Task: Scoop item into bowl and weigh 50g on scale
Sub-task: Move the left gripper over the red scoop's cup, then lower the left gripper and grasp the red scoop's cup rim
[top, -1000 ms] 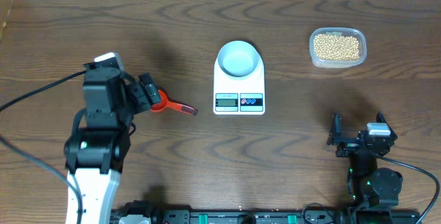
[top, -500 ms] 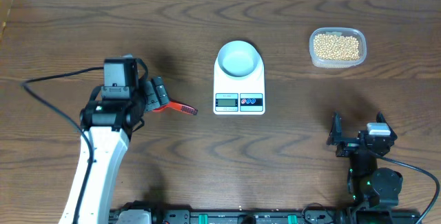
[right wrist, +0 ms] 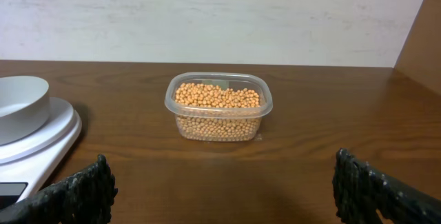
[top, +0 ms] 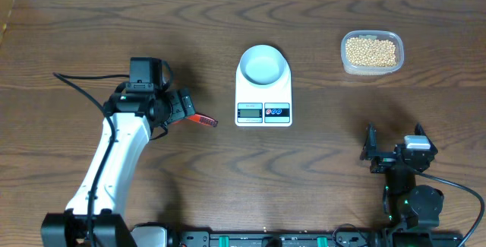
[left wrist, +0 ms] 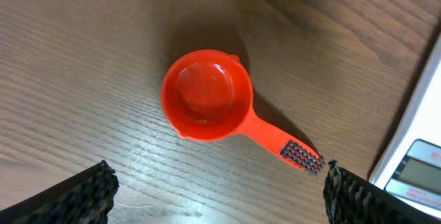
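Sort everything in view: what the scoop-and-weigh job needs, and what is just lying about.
For the job: beans in the clear tub; red scoop; bowl, sitting on the scale.
Lying about: only the equipment rail at the table's front edge; nothing else loose that I can see.

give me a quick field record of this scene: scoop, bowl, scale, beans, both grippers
scoop: red, empty, lying on the table left of the scale
bowl: on the scale, empty
scale: mid table
beans: in clear tub, far right
left gripper: open, over the scoop, not gripping
right gripper: open, near right, facing the tub
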